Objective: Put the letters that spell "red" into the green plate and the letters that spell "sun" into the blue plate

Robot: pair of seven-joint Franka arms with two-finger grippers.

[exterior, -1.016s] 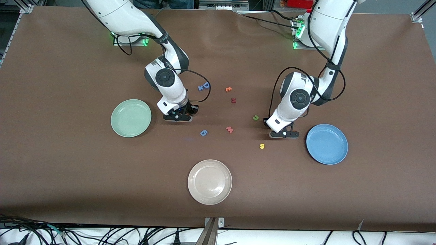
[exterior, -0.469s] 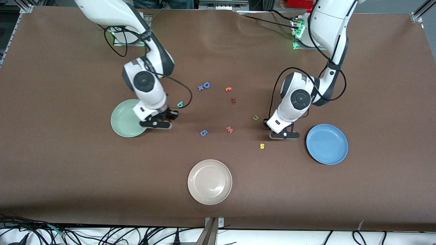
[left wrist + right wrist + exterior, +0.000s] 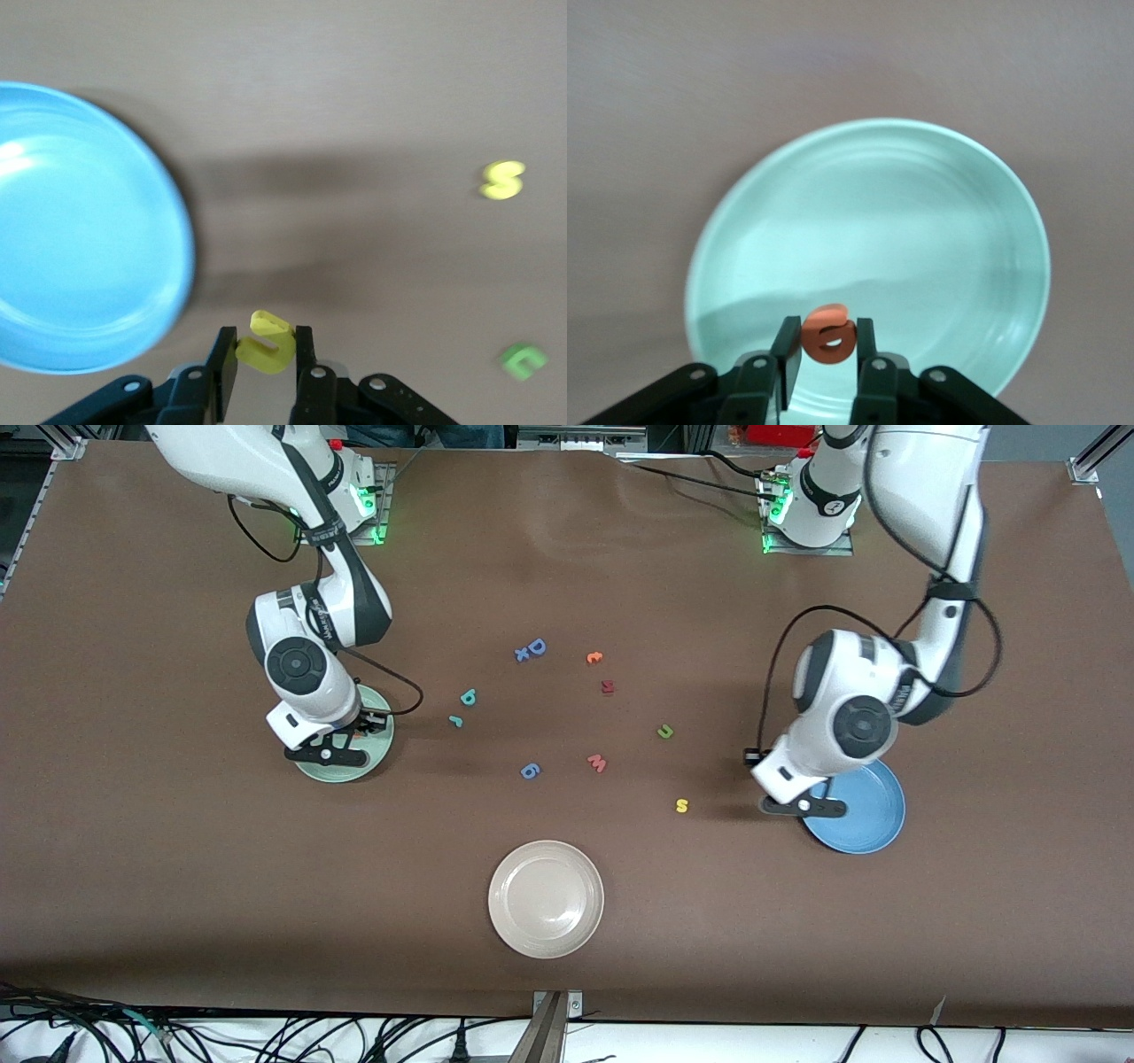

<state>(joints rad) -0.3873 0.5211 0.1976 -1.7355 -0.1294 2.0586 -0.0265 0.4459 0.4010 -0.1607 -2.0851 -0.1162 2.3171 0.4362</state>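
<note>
The green plate (image 3: 383, 750) is half hidden under the right gripper (image 3: 826, 365), whose fingers pinch the orange "e" (image 3: 829, 334). The left gripper (image 3: 266, 372) is over the table beside the blue plate (image 3: 873, 815), holding the yellow "u" (image 3: 266, 341).

White jointed arms with black cables, green-lit bases.

Brown table (image 3: 177, 868) bears three plates (image 3: 546, 899) and roughly nine letters (image 3: 529, 771).
</note>
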